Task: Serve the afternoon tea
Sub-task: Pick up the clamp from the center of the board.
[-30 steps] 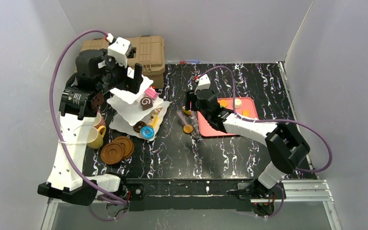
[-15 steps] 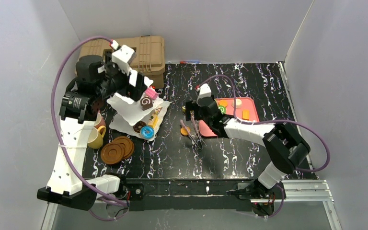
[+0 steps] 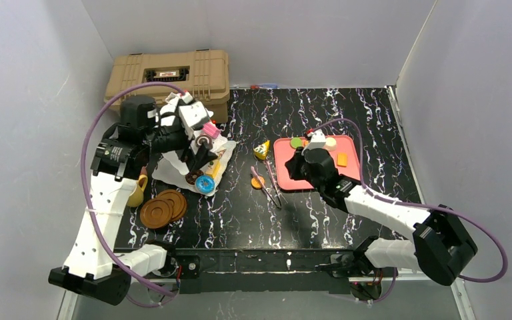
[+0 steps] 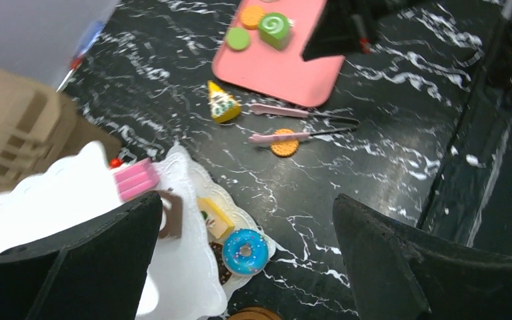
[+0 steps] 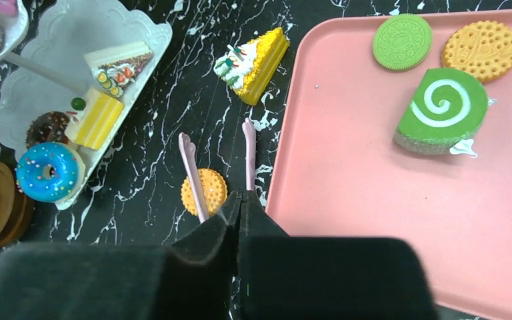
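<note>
Midway: pastries (image 5: 253,63) go onto the stand (image 5: 73,33). Left end effector (image 4: 245,203) gapes empty; right end effector (image 5: 240,200), closed and empty, should probably grasp the tongs (image 5: 190,173).

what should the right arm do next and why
Probably lower the right end effector to regrasp the pink tongs. They lie loose on the table, one arm touching the orange cookie, which is not yet on the stand.
</note>
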